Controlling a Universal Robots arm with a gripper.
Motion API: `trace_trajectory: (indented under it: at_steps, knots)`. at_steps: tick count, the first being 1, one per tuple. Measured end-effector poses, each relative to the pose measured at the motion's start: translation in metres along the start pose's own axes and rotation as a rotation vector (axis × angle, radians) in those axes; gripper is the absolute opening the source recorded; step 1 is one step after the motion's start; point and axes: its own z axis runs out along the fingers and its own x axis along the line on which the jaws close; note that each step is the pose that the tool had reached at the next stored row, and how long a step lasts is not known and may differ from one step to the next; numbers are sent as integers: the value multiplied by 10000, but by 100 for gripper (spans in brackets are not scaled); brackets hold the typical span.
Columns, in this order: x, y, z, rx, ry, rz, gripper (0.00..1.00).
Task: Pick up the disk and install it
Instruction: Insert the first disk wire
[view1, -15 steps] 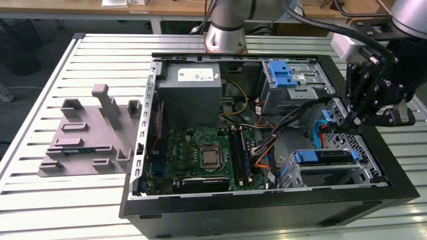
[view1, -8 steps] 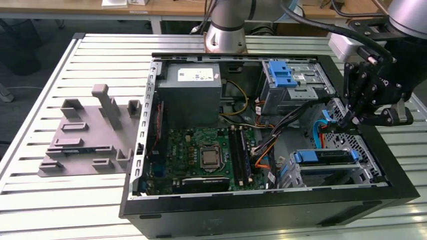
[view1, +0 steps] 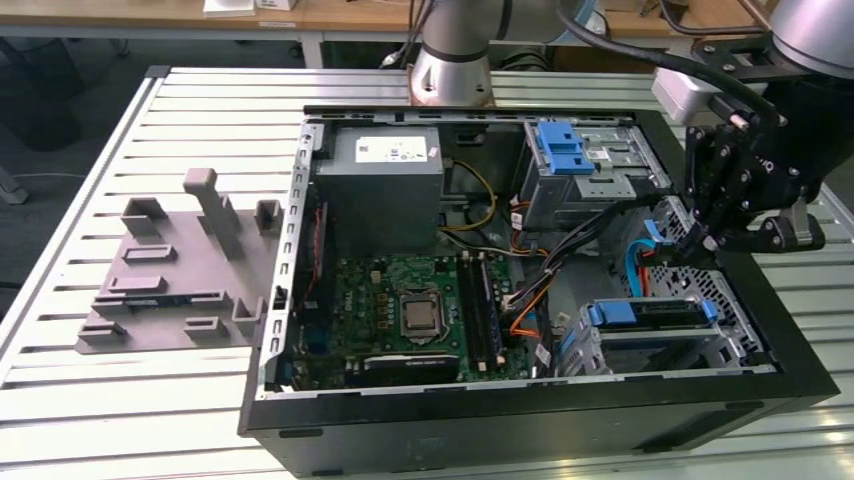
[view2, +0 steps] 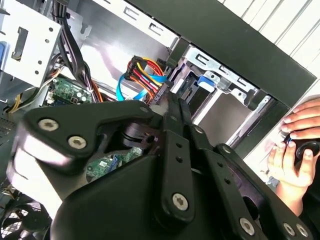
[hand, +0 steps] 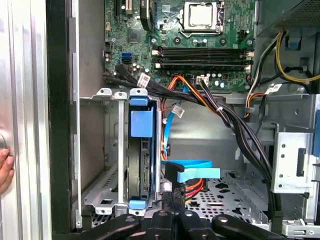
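Observation:
The disk (view1: 645, 313) sits in the lower drive cage (view1: 727, 300) at the exterior view's right of the open computer case, its blue rail on top. In the first wrist view the disk (hand: 139, 160) stands on edge between the cage walls. In the second wrist view its blue end (view2: 207, 80) shows inside the cage. My gripper (view1: 694, 240) hangs inside the case just beside that cage. Its fingers are shut, with nothing seen between them. In both wrist views the gripper (hand: 173, 197) (view2: 172, 100) is close to the blue data cable (hand: 197, 172) and the bundle of coloured wires (view2: 145, 70).
The case holds a motherboard (view1: 400, 310), a grey power supply (view1: 380, 190) and an upper cage with a blue latch (view1: 574, 150). Black cables (hand: 235, 130) cross the bay. A grey fixture (view1: 174, 270) lies on the slatted table. A person's hand (view2: 295, 145) rests outside the case wall.

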Motion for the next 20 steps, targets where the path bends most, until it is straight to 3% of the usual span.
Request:
trace_trajectory:
  at_steps: [1,3,8,13,20]
  knots:
    - [-3,6,1,16,17,-3,17]
    - [-63,33,17,77,208,-19,25]
    - [-109,37,42,78,233,-21,25]
    - [-113,40,88,117,331,-27,25]
    - [-115,44,130,139,388,-31,25]
